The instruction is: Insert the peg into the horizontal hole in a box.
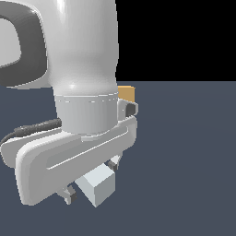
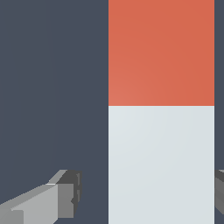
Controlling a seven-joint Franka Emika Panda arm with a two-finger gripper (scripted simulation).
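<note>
The peg (image 2: 161,87) lies on the dark floor, one half orange-red, the other pale grey-white. In the exterior view only its white end (image 1: 97,186) shows under my hand. My gripper (image 2: 148,194) is open and straddles the white half. One finger (image 2: 65,197) stands clear of the peg with a gap. The other finger (image 2: 220,192) is at the peg's opposite side, mostly cut off by the frame. In the exterior view the gripper (image 1: 93,179) sits low over the peg. A corner of the tan box (image 1: 127,92) shows behind my arm. Its hole is hidden.
My white arm and hand (image 1: 83,92) fill the exterior view's left and hide most of the box. The dark blue-grey floor (image 1: 193,161) stretches to the exterior view's right.
</note>
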